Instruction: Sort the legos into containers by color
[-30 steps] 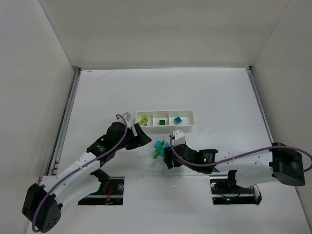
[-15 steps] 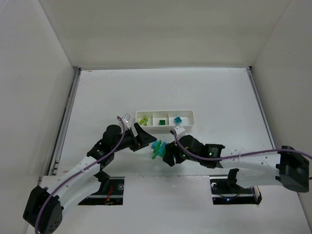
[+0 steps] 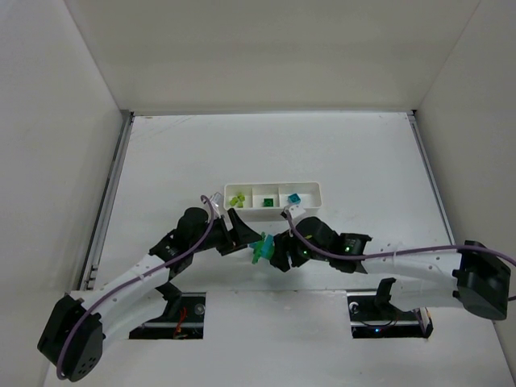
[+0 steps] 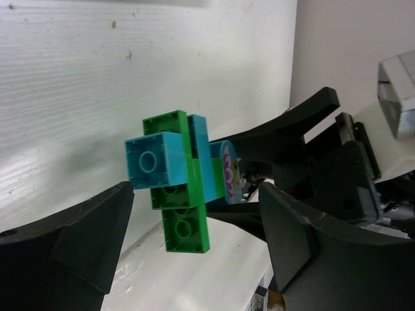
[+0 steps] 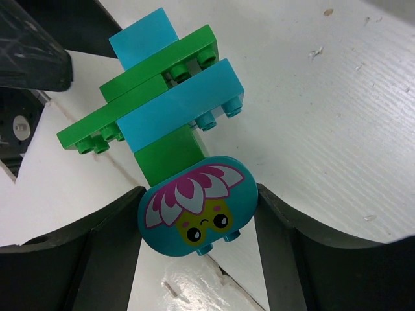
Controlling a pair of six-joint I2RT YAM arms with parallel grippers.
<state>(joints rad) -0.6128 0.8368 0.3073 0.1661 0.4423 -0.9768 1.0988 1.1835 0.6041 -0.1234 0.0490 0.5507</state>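
1. The fingers (image 5: 91, 259) of our right gripper (image 5: 199, 217) are closed on the bunch of bricks (image 5: 172, 110). They squeeze the round blue brick (image 5: 194, 214) with the flower face, one finger on each side.
2. Our left gripper (image 4: 194, 207) is open. Its fingers (image 4: 78, 240) stand on either side of the bunch and do not touch it. The small blue cube (image 4: 152, 162) sticks out toward that gripper.
3. The bunch seems to be held up off the table (image 3: 363, 153). It sits between the two grippers, just in front of the tray (image 3: 258, 187).
4. We think the bunch is light and hard, so it will not bend or squash. But the plastic is smooth, and the bricks are only pushed together. A pull can pop them apart, or one brick can slip out.
5. A good place to take hold looks like the flat sides of the small blue cube, or the end of the long green brick (image 4: 185, 227). Flat sides give the fingers something to press on.
6. We think one gripper must hold tight while the other pulls, or the whole bunch will just turn.
7. The tray has three boxes. There are yellow-green bricks (image 3: 236, 199) in the left box, a dark green brick (image 3: 268, 202) in the middle one and a blue brick (image 3: 294, 197) in the right one. So the blue parts most likely go on the right and the green part in the middle.
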